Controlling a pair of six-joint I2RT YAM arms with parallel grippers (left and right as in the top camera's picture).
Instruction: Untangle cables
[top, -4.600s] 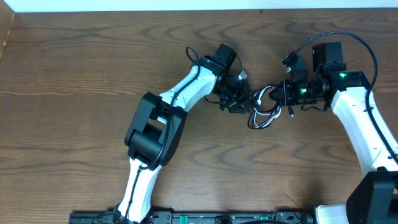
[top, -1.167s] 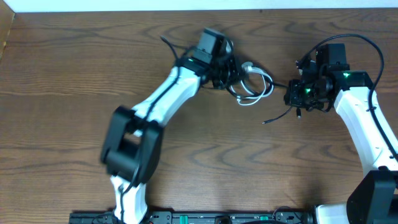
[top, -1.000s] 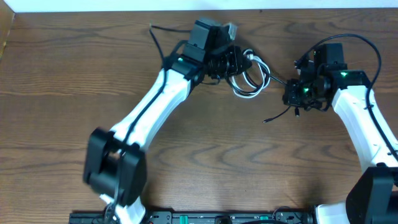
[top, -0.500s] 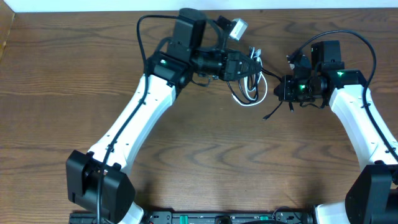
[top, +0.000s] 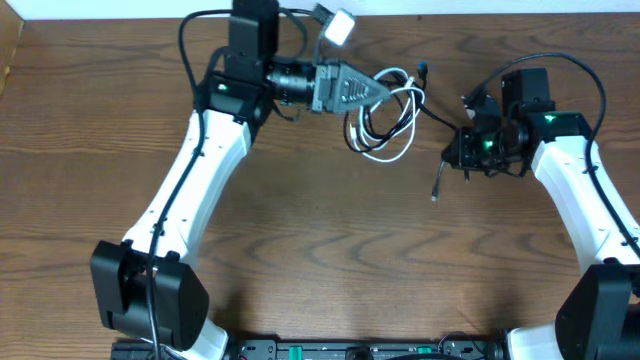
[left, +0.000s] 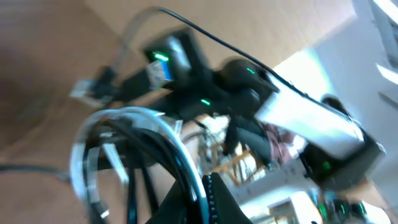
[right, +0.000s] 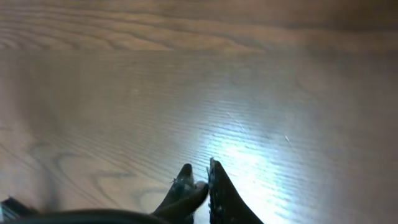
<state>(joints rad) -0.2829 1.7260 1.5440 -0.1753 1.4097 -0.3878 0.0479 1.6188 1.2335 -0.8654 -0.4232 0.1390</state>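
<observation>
White-and-black coil (top: 384, 156) hangs clenched in left jaws; black cable (top: 440, 117) runs rightward from it to right jaws, seemingly pinched on it; axis left-right between both jaws

No words, numbers, brand names or signs can be read in any view. Nothing written can be made out on the cables (top: 380, 155) or on the worktop (top: 350, 260). The left wrist view is too blurred for any letters to be told.
</observation>
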